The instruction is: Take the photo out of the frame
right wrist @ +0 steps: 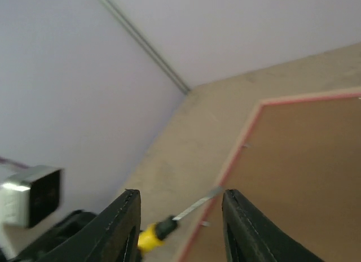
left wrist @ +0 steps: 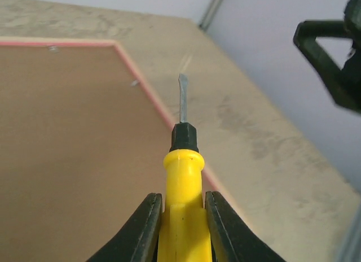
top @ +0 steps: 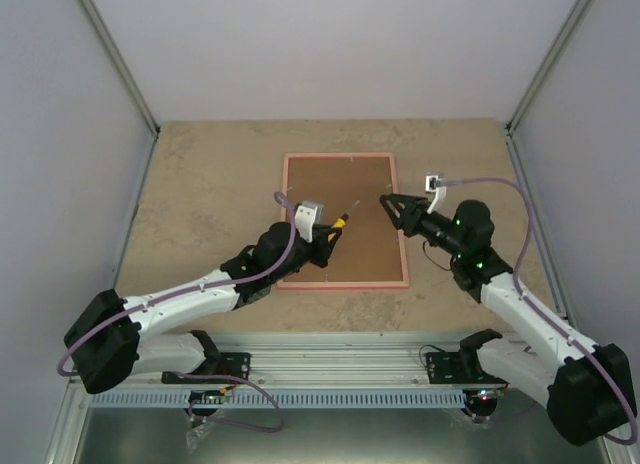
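Left gripper [top: 330,234] pinches yellow screwdriver [left wrist: 181,177]; blade points toward frame's [top: 340,156] right rail. Right gripper [top: 388,204] spread, empty, near that rail. Frame face-down mid-table, backing board [top: 345,199] up; photo hidden beneath.

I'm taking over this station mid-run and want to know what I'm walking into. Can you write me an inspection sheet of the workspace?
Surface: beige stone-patterned table.
Job's things: pink frame lying back up, brown backing board in it; photo not visible.
Clutter: nothing seen.
Grippers: left gripper shut on a yellow-handled screwdriver, blade aimed toward the other arm; right gripper open and empty, close to the blade tip.
Cables: one lilac cable looped along each arm.
Surroundings: pale walls, metal corner posts.
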